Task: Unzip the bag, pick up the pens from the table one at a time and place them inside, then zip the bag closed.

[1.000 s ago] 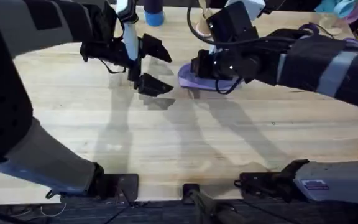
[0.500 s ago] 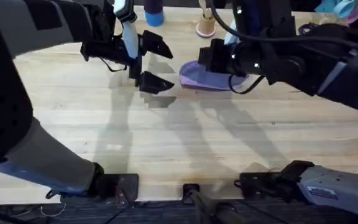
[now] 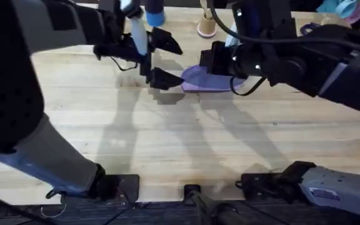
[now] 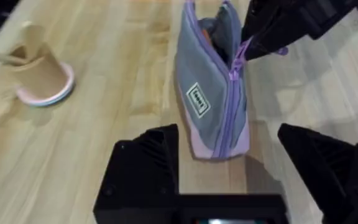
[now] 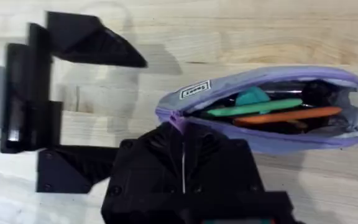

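Observation:
The lilac bag [image 3: 206, 80] stands on its edge on the table [image 3: 167, 137], far centre. My right gripper [image 3: 222, 62] is shut on the zipper pull [image 5: 178, 121] near one end of the bag [image 5: 260, 112]. The bag's mouth gapes along most of its length. Inside lie the green pen [image 5: 253, 111] and the orange pen [image 5: 294, 116]. My left gripper [image 3: 162, 60] is open, and its fingers [image 4: 145, 168] straddle the closed end of the bag [image 4: 213, 93] without touching it. The right gripper's fingertips [image 4: 272, 31] pinch the pull from above.
A tan cup [image 3: 206, 25] sits on a pink and blue ring [image 4: 42, 96] behind the bag. A blue object [image 3: 155, 15] stands at the far edge. Colourful items [image 3: 349, 12] crowd the far right corner. The near half of the table is bare wood.
My left gripper has moved right, up to the bag's end. The right gripper shifted a little to the right a second ago and has since stayed on the zipper.

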